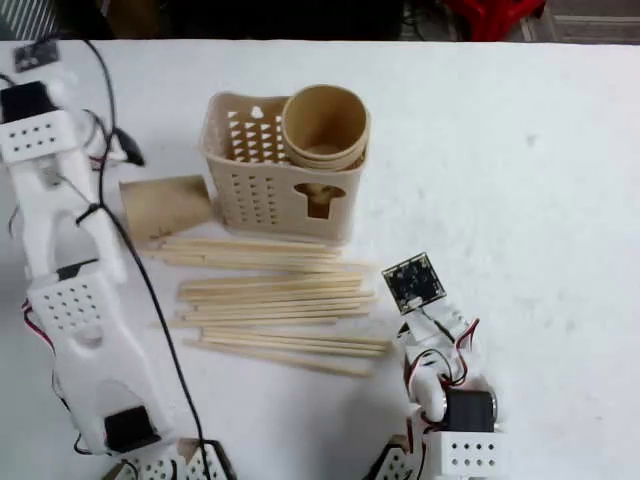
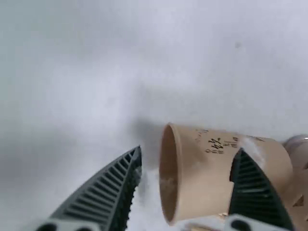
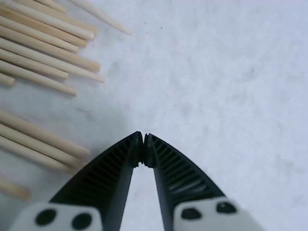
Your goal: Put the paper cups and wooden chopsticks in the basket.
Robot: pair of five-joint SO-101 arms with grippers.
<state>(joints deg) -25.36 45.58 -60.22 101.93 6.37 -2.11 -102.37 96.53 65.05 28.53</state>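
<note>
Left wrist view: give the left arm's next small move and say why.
Probably close the left gripper on the paper cup: it lies on its side on the table, its rim end between the open jaws, not yet gripped. Then it could go to the basket.

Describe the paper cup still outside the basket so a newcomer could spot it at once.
Find the perforated beige basket near the middle of the white table. Just to its left, beyond the spread of wooden chopsticks, lies the loose paper cup. Unlike the stacked cups standing upright inside the basket, it lies on its side on the table.
</note>
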